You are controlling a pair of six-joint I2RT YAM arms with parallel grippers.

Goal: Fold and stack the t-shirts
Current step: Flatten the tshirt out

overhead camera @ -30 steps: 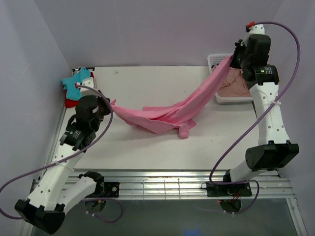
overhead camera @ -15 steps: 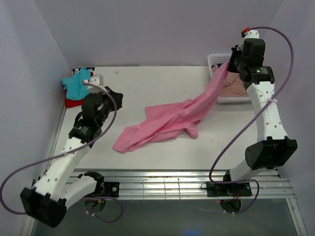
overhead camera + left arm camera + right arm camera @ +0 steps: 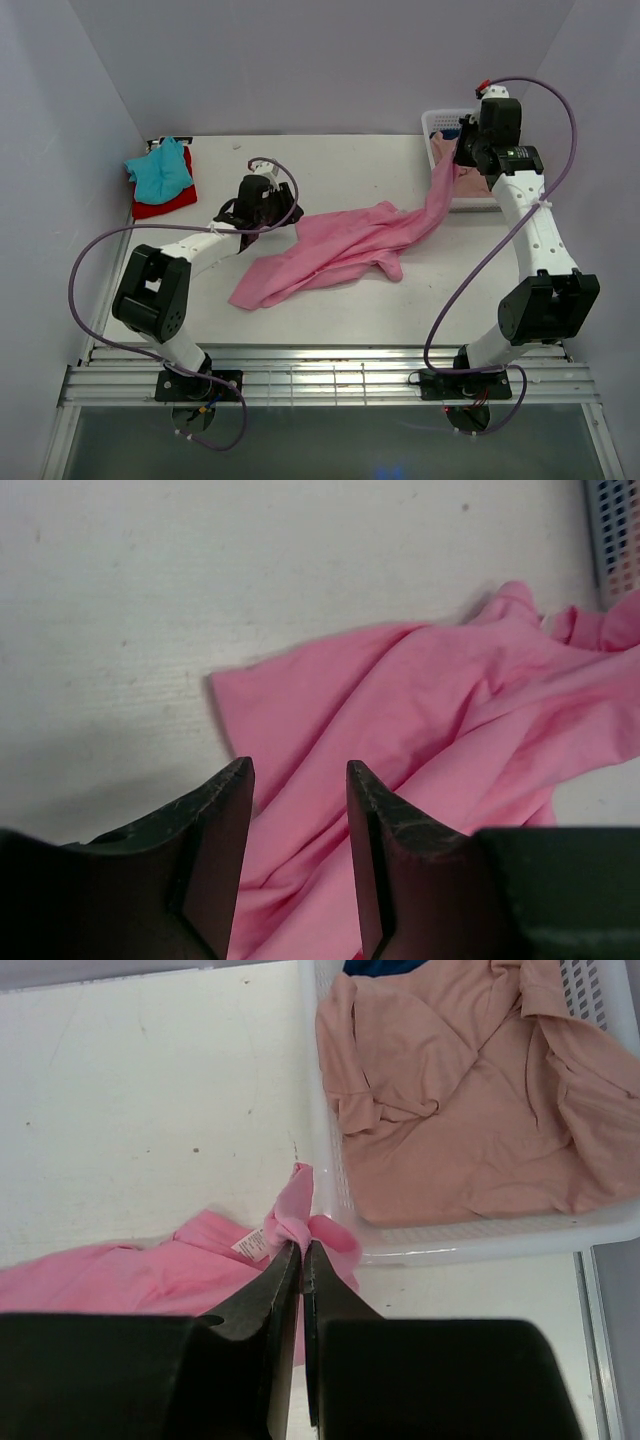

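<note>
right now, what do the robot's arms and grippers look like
The left arm and right arm are white shells with black joints, each trailing a purple cable. A red cap tops the right wrist. The left gripper and right gripper have dark, scuffed, wedge-shaped fingers.

From above, my right tool point(image 3: 457, 143) covers much of the basket point(image 3: 434, 122). At my right wrist, the dark blue shirt point(image 3: 385, 965) at the basket's far end is cut by the top edge. Well apart from the basket, the red shirt point(image 3: 170, 206) lies mostly under the teal shirt point(image 3: 160, 172). At my left wrist, the pink shirt point(image 3: 450, 710) runs off the right edge.
</note>
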